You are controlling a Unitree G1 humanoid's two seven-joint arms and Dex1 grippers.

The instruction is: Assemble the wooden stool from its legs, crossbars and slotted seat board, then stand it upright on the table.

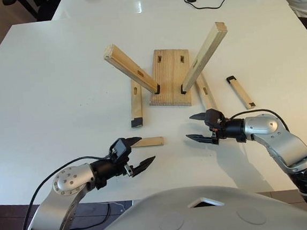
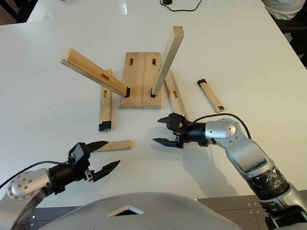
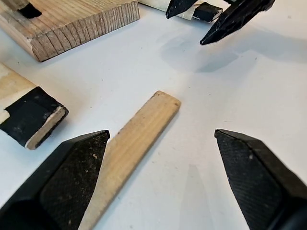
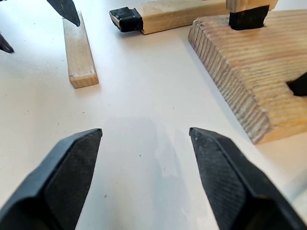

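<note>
Left eye view: two slotted legs (image 1: 132,68) stand in the seat board (image 1: 170,77), two loose legs (image 1: 136,102) and two crossbars (image 1: 241,91) lie beside it, and the left pincer (image 1: 147,148) and right pincer (image 1: 188,127) gape empty near it, so much seems left.

left arm: elbow bent, forearm angled inward, left pincer (image 1: 147,148) spread wide, empty | right arm: elbow out, forearm angled inward, right pincer (image 1: 190,127) spread wide, empty | pincers face each other, apart

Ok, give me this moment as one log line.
seat board: flat, two legs slotted in | left hand: open, by short crossbar | right hand: open, empty
</note>
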